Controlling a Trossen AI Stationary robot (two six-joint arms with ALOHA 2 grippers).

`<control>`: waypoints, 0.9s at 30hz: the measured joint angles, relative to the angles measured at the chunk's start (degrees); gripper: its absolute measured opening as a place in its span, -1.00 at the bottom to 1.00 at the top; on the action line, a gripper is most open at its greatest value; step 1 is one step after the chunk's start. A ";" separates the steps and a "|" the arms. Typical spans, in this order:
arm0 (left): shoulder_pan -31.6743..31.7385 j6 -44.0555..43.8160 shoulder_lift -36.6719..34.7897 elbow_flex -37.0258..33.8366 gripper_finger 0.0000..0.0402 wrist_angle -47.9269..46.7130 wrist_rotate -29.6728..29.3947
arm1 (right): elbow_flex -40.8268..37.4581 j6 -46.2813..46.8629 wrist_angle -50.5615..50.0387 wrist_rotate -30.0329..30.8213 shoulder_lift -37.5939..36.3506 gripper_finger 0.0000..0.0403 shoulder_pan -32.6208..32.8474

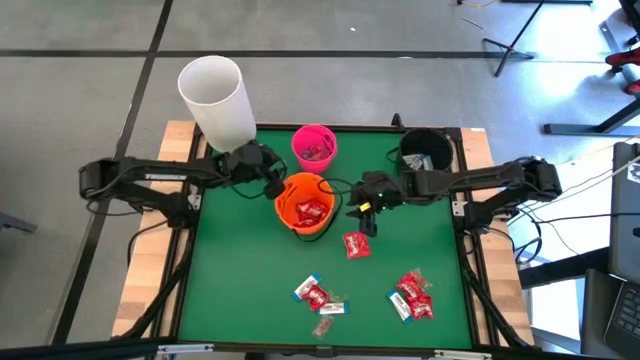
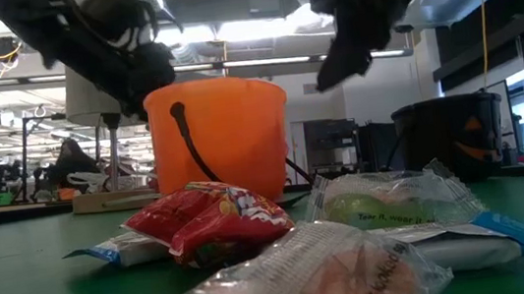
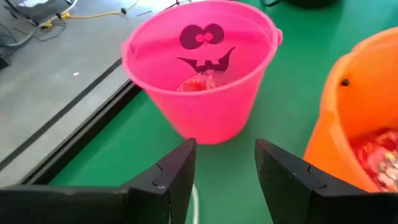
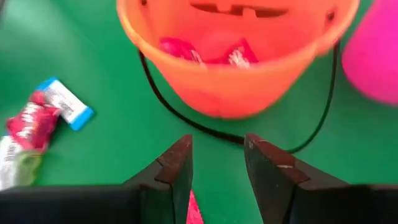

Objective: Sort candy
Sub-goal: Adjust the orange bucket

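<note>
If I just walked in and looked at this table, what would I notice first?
Probably the bright orange bucket in the middle of the green table, with red candy inside, and the pink bucket with a spooky face just behind it. Both robot grippers, left and right, hang open and empty on either side of the orange bucket. More red candies lie scattered along the near edge.

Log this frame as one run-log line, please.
left gripper: open, empty, left of orange bucket | right gripper: open, empty, beside orange bucket | candy: loose on table
</note>
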 joint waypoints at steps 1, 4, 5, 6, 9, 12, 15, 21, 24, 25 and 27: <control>0.57 0.01 1.18 0.00 -0.21 1.03 0.77 | -1.21 0.34 1.28 0.48 0.02 -0.31 0.02; 1.25 -0.04 4.19 0.00 -0.21 2.63 2.00 | -3.55 0.33 4.66 1.12 0.00 -0.31 0.02; 1.34 -0.08 4.92 0.00 -0.21 2.48 2.33 | -4.12 0.16 5.37 1.15 0.00 -0.31 0.02; 1.32 -0.29 5.60 0.00 -0.21 2.43 2.54 | -4.44 -0.27 5.39 1.15 0.00 -0.31 0.02; 0.90 -1.42 7.01 0.00 -0.21 2.44 4.57 | -4.52 -1.20 5.65 1.15 0.00 -0.31 0.02; -0.21 -1.77 7.61 0.00 -0.21 2.43 5.28 | -4.52 -2.65 5.60 1.17 0.00 -0.31 0.02; -1.57 -2.81 7.63 0.00 -0.21 2.26 5.26 | -4.52 -3.19 5.59 1.17 0.00 -0.31 0.02; -4.35 -3.10 7.63 0.00 -0.21 2.24 5.29 | -4.52 -3.92 4.87 0.31 0.00 -0.31 0.02; -5.26 -3.13 7.63 0.00 -0.21 2.24 5.27 | -4.50 -3.89 4.23 -1.37 0.00 -0.31 0.02; -5.56 -3.15 7.63 0.00 -0.21 2.24 5.27 | -4.50 -3.94 3.72 -2.11 0.00 -0.31 0.02; -6.10 -3.21 7.63 0.00 -0.21 2.24 5.27 | -4.50 -3.65 2.39 -2.69 0.01 -0.31 0.06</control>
